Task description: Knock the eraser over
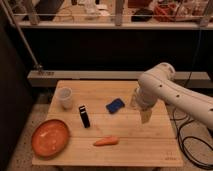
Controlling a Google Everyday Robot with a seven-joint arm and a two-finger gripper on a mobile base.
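Note:
The eraser (84,116) is a small black block with a pale edge. It stands upright left of centre on the wooden table (125,150). An orange carrot (106,141) lies in front of it, nearer the front edge. My gripper (145,116) hangs from the white arm (165,90) over the right part of the table. It is well to the right of the eraser and apart from it.
A flat blue pad (115,105) lies between the eraser and the gripper. A white cup (65,97) stands at the back left. An orange plate (50,138) sits at the front left. A clear object (134,99) stands behind the gripper. Cables lie on the floor at the right.

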